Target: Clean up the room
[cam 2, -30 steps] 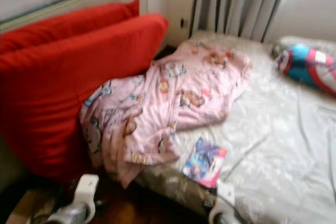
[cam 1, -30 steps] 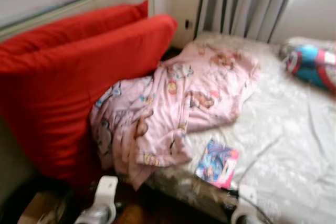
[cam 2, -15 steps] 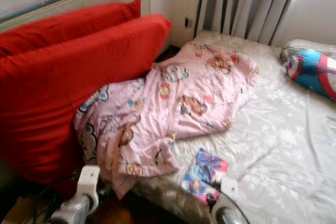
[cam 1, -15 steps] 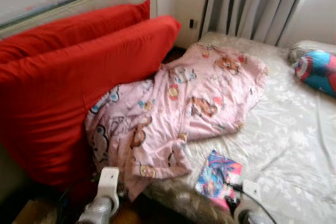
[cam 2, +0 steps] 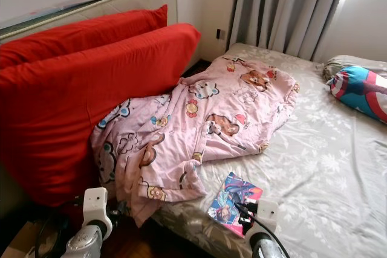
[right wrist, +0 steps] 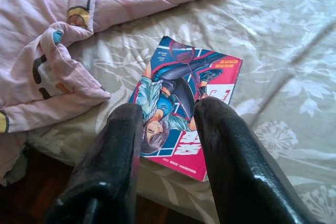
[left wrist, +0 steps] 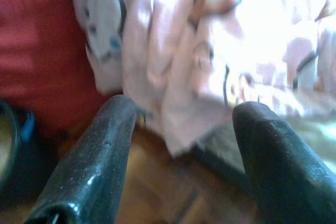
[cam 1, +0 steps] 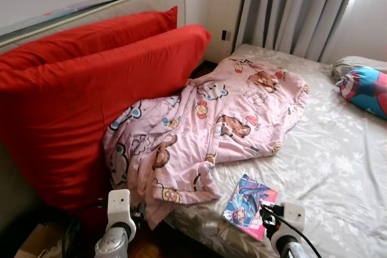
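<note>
Before me the bed (cam 1: 338,167) carries a rumpled pink blanket (cam 1: 211,125) and, near its edge, a magazine (right wrist: 186,103). My right hand (right wrist: 168,114) hovers over it, fingers apart, empty; next I should descend and grip it.

Both arms are held low and forward. The left gripper (left wrist: 181,111) is seen with fingers parted; the right gripper (right wrist: 165,111) likewise, fingers apart.
</note>
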Controlling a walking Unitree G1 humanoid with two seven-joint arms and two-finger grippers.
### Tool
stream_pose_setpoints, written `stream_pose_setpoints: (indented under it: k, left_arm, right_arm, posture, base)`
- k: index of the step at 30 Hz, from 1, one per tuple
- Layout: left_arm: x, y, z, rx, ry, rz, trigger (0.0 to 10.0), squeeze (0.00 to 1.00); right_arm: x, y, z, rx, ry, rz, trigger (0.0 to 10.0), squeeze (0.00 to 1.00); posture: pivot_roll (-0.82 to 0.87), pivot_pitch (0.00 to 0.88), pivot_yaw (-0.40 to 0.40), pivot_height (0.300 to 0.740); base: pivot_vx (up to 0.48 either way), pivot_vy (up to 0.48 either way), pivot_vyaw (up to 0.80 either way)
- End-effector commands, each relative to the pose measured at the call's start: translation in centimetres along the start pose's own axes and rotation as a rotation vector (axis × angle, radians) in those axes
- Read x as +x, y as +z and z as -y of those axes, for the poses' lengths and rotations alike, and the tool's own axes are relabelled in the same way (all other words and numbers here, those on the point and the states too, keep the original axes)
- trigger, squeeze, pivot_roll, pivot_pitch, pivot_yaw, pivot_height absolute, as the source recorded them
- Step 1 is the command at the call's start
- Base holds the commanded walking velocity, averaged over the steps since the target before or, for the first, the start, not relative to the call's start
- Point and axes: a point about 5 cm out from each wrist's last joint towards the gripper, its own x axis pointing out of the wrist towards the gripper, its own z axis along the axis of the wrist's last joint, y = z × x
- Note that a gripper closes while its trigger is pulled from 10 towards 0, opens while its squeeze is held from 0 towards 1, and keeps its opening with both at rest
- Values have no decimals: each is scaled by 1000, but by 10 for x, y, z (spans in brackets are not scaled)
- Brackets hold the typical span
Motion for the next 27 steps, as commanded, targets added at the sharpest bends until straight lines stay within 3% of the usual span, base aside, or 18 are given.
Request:
stream_pose_setpoints:
  k: [1, 5, 9, 17, 18, 19, 20, 21, 27]
  left_arm:
    - [20, 79, 0, 46, -25, 301, 10000, 0]
    - [19, 83, 6, 44, -34, 352, 10000, 0]
    - [20, 91, 7, -11, -43, 382, 10000, 0]
    - [21, 95, 4, 0, -65, 389, 10000, 0]
    - [20, 94, 3, 1, -60, 383, 10000, 0]
    - [20, 92, 2, -2, -54, 378, 10000, 0]
    - [20, 92, 2, -2, -54, 378, 10000, 0]
    - [20, 92, 2, -2, -55, 378, 10000, 0]
    - [21, 96, 11, -9, -91, 398, 10000, 0]
  right_arm:
    - [-2, 0, 3, 12, -9, 24, 10000, 0]
    - [-3, 2, 6, 40, -25, 54, 10000, 0]
    - [-4, 4, 8, 51, -25, 78, 10000, 0]
    - [-3, 11, 8, -35, -13, 125, 10000, 0]
    - [1, 24, 5, -84, 6, 176, 10000, 0]
    - [24, 128, -15, -195, 73, 495, 10000, 0]
    - [24, 128, -15, -195, 73, 495, 10000, 0]
    - [25, 174, -27, -232, 102, 641, 10000, 0]
    - [20, 192, -35, -179, 131, 741, 10000, 0]
  posture:
    - [-34, 0, -35, 740]
    - [-30, 0, -36, 740]
    - [-28, 0, -41, 740]
    - [-31, 0, -46, 740]
    - [-33, 0, -47, 740]
    - [-35, 0, -48, 740]
    - [-35, 0, -48, 740]
    - [-35, 0, -49, 740]
    - [-43, 0, -49, 740]
  base:
    - [0, 0, 0]
    - [0, 0, 0]
    - [0, 0, 0]
    - [0, 0, 0]
    - [0, 0, 0]
    - [0, 0, 0]
    - [0, 0, 0]
    - [0, 0, 0]
    - [0, 0, 0]
